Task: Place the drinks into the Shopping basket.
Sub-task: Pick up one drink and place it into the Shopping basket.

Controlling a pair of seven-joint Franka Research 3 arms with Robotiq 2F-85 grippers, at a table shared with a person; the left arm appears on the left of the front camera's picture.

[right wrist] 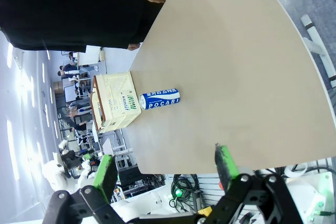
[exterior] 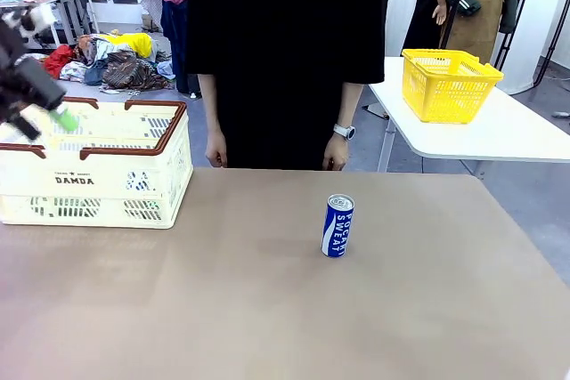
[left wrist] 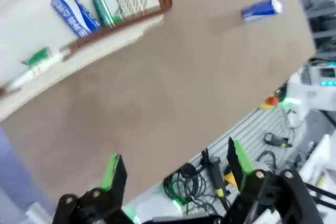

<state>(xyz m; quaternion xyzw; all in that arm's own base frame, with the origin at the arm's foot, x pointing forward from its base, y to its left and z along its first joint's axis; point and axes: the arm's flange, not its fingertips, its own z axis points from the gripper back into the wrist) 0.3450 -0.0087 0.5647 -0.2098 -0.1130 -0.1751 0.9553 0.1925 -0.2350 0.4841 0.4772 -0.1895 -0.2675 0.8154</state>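
Three drinks, a blue can (left wrist: 74,13) and two green ones (left wrist: 105,7), already lie inside the Shopping basket (exterior: 160,186) at the table's far left corner, while one blue can on the table (exterior: 337,226) stands upright near the middle. The left gripper (left wrist: 176,167) hangs open and empty beside the basket; the right gripper (right wrist: 165,165) is open too (nothing between its pads). Next, I judge, comes reaching for that last can.

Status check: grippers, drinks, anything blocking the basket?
Left gripper open, empty, above the Shopping basket. Right gripper open, empty. Three drinks in basket; blue can upright on table. Nothing in the way.
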